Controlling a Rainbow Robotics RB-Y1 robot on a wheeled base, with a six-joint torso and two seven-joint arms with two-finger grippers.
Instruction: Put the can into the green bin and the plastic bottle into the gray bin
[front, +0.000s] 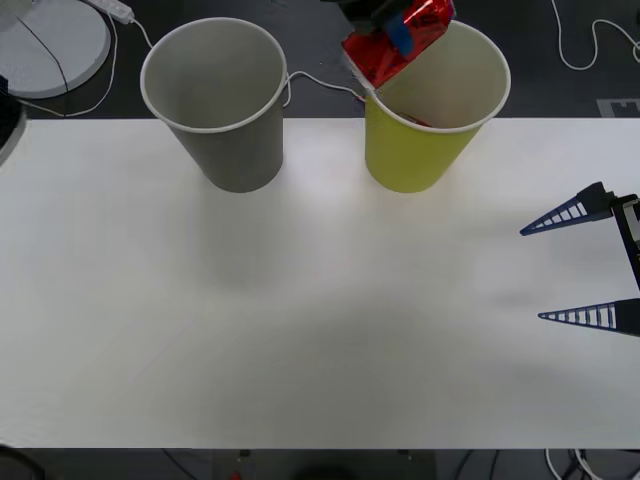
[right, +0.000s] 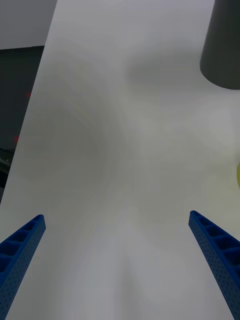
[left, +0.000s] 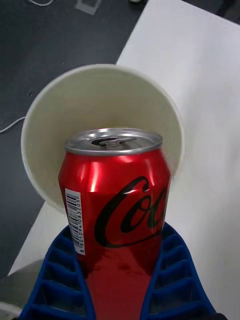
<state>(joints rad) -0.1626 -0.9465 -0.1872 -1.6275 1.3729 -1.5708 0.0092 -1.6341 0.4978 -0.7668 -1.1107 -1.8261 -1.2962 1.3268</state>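
The left tool (left: 120, 280) is clamped on the can (left: 116, 192), holding it tilted just over the rim of the green bin (front: 430, 110), whose pale open mouth lies directly beyond the tool, so I judge the first half of the task close to done with only the release left. The gray bin (front: 225, 100) stands beside the green one on the table (front: 300, 320), with nothing to be seen in it, and the bottle half looks untouched. The right tool (front: 580, 265) hangs spread wide and holding nothing, well apart from both bins.
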